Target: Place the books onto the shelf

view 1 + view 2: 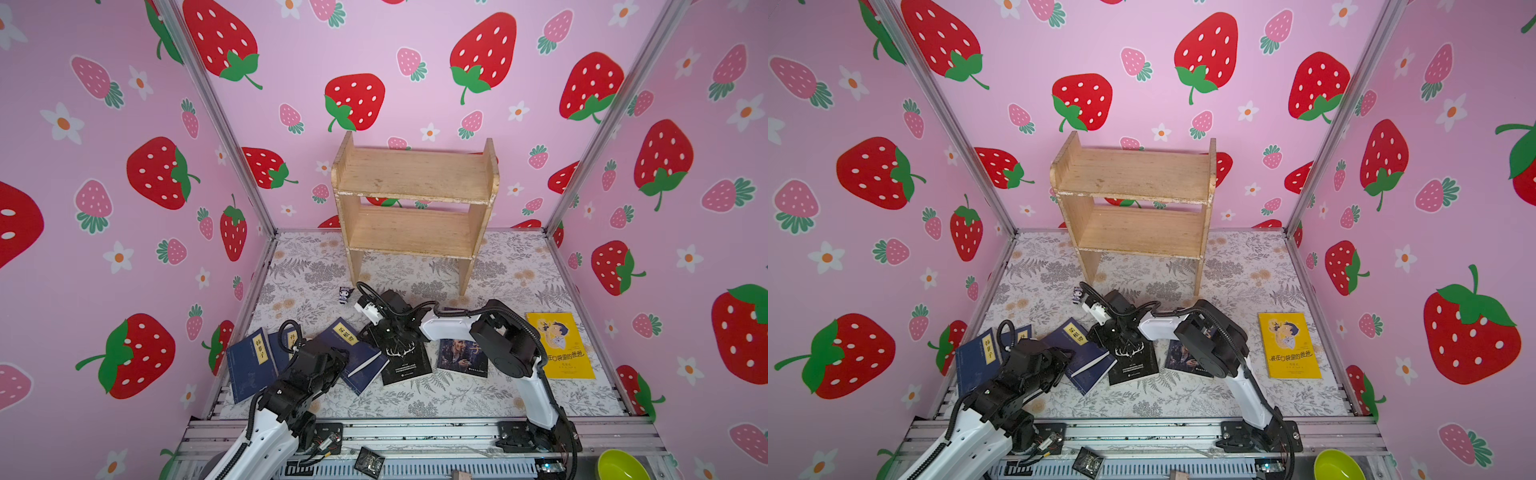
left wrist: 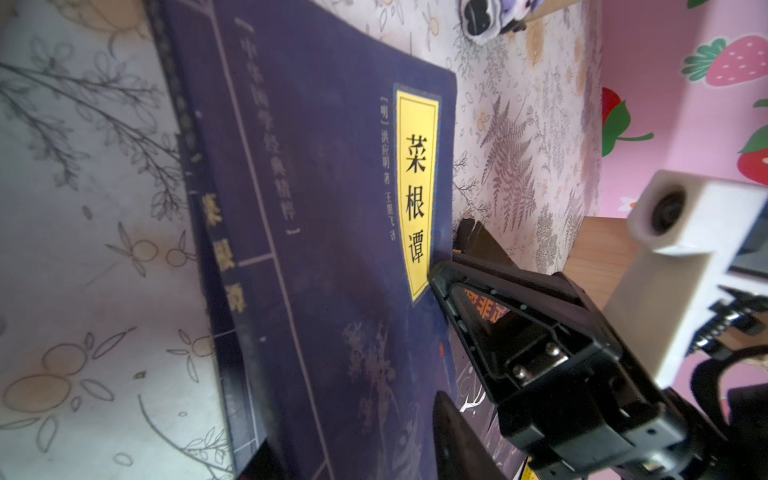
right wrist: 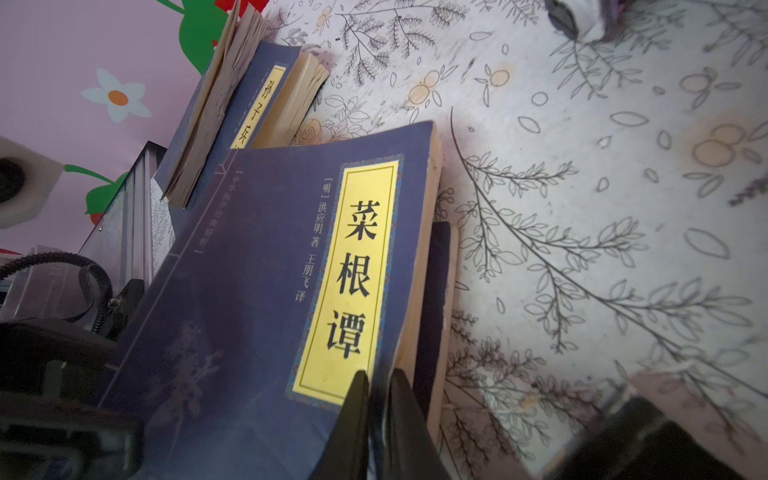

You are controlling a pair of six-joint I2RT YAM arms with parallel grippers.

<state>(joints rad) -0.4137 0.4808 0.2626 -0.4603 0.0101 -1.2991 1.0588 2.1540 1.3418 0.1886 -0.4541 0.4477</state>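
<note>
the navy book (image 3: 249, 299) lies tilted on the table (image 1: 415, 399), well apart from the shelf (image 1: 415, 174). right fingers (image 3: 355, 419) pinch narrow on its label-end edge; whether the left fingers (image 2: 453, 436) grip it, i cannot tell. light, floppy paperback, likely to sag: better held near the spine.

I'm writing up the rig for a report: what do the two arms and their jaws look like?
The left arm and right arm match: white link shells, black joints. Black ribbed cables loop along them. Each wrist carries a white camera box; the jaws are black, tapered wedges.
</note>
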